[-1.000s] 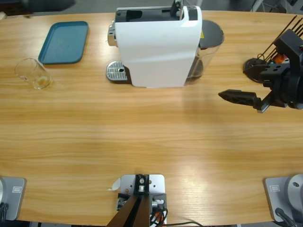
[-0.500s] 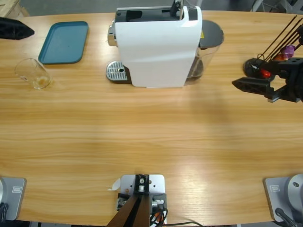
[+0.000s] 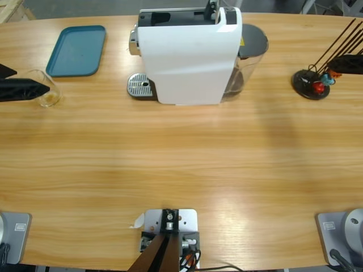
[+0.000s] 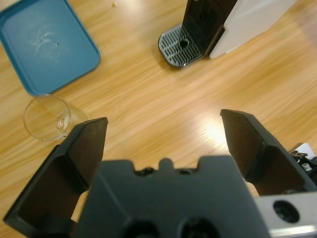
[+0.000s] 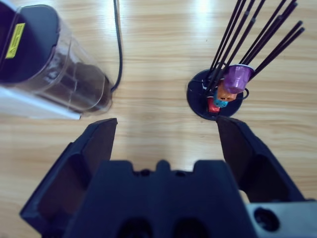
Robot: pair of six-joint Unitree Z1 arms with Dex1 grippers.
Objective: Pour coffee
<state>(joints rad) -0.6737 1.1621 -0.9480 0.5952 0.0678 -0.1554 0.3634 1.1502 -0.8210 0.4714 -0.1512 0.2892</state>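
While the left tool (image 4: pixel 163 139) hangs with its jaws spread wide and holding nothing, the glass (image 4: pixel 47 118) stands upright on the table (image 3: pixel 181 164) just past its left jaw, near the corner of the blue tray (image 4: pixel 47 42). From above, that tool (image 3: pixel 22 88) comes in at the left edge, its black tip lying over the glass (image 3: pixel 45 88); whether it touches the glass cannot be told. Only a small amber trace of coffee (image 3: pixel 51 99) shows at the bottom of the glass. The tray (image 3: pixel 76 50) lies at the far left of the table, bare but for a few pale smears. A white coffee machine (image 3: pixel 187 54) stands at the far middle, with its round metal drip grid (image 3: pixel 140 86) on its left side and a clear water tank (image 3: pixel 249 56) with a dark lid on its right. The right tool (image 5: pixel 163 144) is also wide open and empty, above bare wood between the tank (image 5: pixel 49 64) and a black capsule stand (image 5: pixel 218 99). The stand (image 3: pixel 311 84) sits at the far right, its thin black rods leaning up and holding purple, orange, blue and red capsules (image 5: pixel 230 87). A black cable (image 5: pixel 119 44) runs along the table beside the tank.
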